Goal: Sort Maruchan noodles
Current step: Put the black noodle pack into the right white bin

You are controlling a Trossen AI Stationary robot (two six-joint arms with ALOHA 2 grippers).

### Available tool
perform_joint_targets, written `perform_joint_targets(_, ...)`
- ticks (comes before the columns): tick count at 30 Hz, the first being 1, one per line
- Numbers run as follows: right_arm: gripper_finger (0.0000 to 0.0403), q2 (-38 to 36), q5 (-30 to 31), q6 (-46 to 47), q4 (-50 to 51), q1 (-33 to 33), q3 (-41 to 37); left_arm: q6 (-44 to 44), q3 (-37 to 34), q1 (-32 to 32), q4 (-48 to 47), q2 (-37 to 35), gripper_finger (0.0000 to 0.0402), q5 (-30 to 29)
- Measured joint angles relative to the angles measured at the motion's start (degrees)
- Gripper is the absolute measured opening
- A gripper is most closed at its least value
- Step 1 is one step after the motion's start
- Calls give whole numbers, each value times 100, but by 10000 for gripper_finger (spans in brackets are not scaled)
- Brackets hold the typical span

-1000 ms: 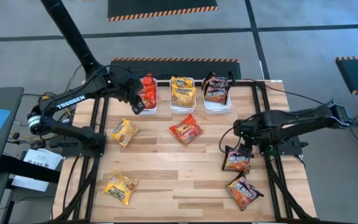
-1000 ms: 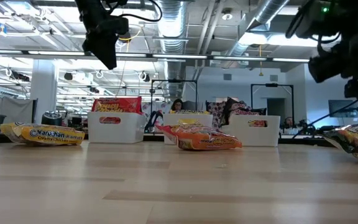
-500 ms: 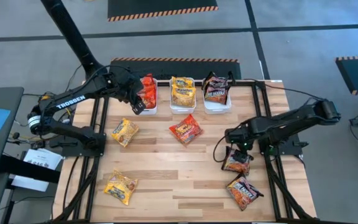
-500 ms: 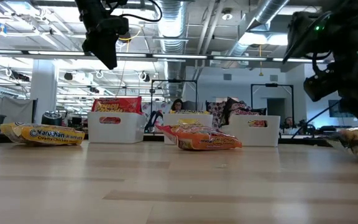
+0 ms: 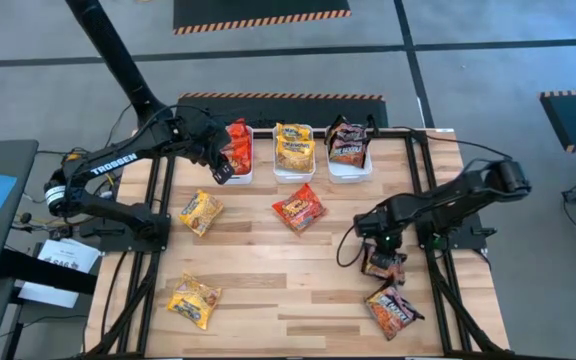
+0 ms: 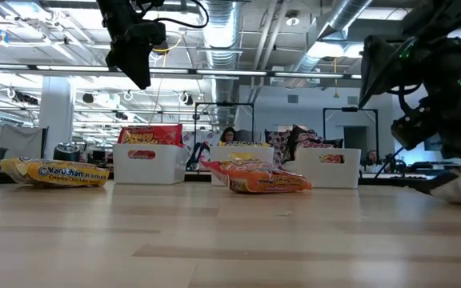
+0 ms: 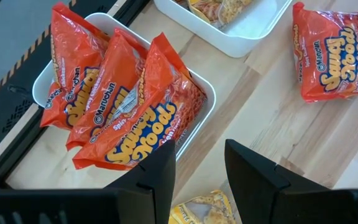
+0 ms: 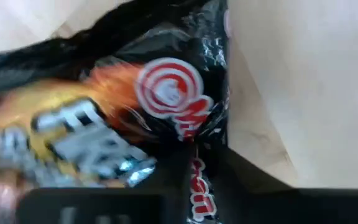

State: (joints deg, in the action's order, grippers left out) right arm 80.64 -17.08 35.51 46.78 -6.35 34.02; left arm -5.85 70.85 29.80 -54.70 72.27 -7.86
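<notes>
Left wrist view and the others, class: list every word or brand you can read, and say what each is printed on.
"Maruchan" and "Saucy Noods": red packets in the white tub.
"Saucy Noods": loose red packet on the table.
"TROSSEN": left arm.
"Maruchan Ramen": yellow packet, low view.
Dark packet at the right tool: print too blurred.

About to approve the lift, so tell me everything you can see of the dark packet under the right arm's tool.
The dark packet is a flat, crinkly, glossy plastic ramen pack, black with orange-yellow print and a red-and-white spiral logo. It lies on the wooden table near its right edge, just above a second dark packet. The right tool is down on its upper end; the right wrist view shows the wrapper bunched right at the dark fingers, which look closed on its edge.
</notes>
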Motion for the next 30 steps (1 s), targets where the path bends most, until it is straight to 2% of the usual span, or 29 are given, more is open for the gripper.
perform_joint_targets(3, 22, 29, 22, 0, 16, 0, -15, 0, 0, 0, 0, 0, 128, -2)
perform_joint_targets(5, 10, 1, 35, 0, 28, 0, -15, 0, 0, 0, 0, 0, 128, -2)
perform_joint_targets(12, 5, -368, 401, 166, 342, -11, 175, 0, 0, 2, 4, 0, 128, -4)
perform_joint_targets(22, 4, -857, 1267, 201, 1131, -33, 1036, 0, 0, 2, 15, 0, 128, -6)
perform_joint_targets(30, 4, -861, 1933, 142, 1712, -26, 1728, 0, 0, 2, 15, 0, 128, -10)
